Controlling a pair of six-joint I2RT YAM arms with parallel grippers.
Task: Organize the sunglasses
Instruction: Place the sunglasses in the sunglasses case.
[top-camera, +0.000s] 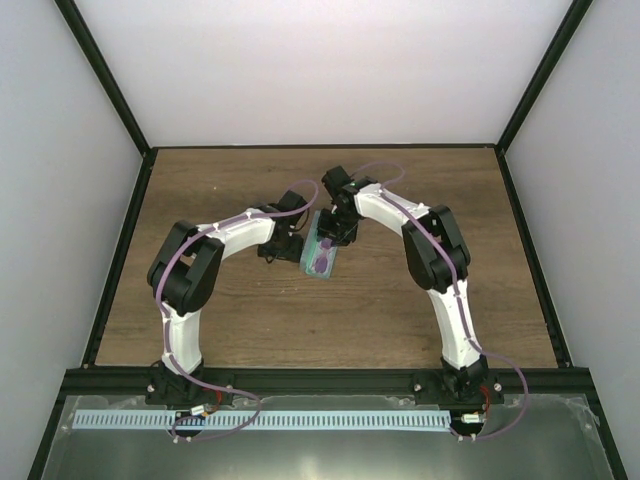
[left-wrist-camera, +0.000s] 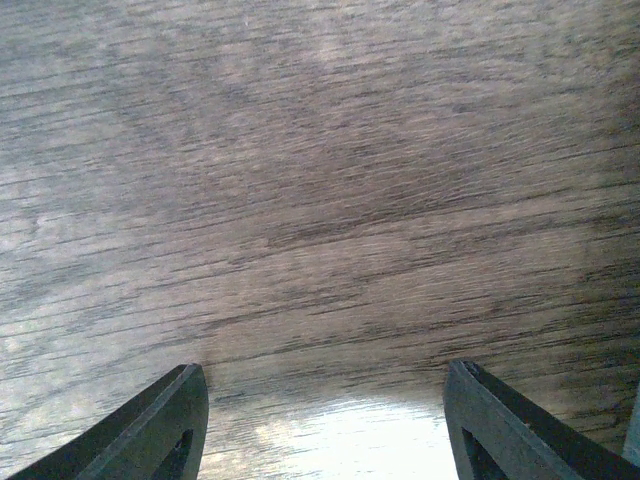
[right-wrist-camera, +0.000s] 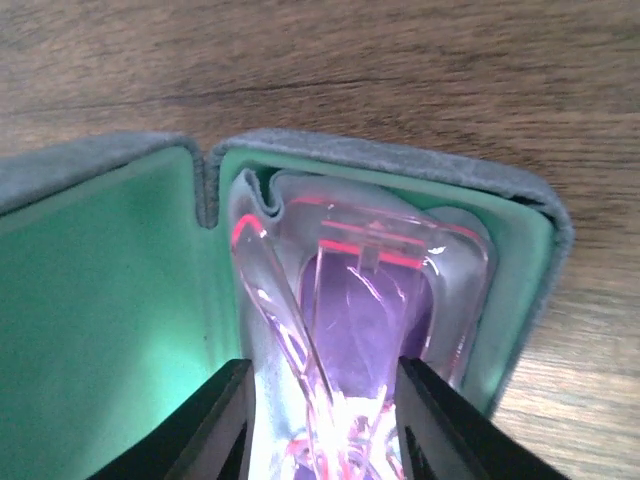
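Open around the sunglasses (right-wrist-camera: 360, 300), the right gripper (right-wrist-camera: 322, 400) flanks them on both sides.
They reach ahead of its fingertips into the open teal case (right-wrist-camera: 400, 160), on pale cloth (right-wrist-camera: 255, 195); the left gripper (left-wrist-camera: 325, 400) is spread wide over the worktop (left-wrist-camera: 300, 200).

sunglasses (right-wrist-camera: 365, 300) cut off by bottom edge, right wrist view. case (right-wrist-camera: 110, 300) lid runs off left edge.
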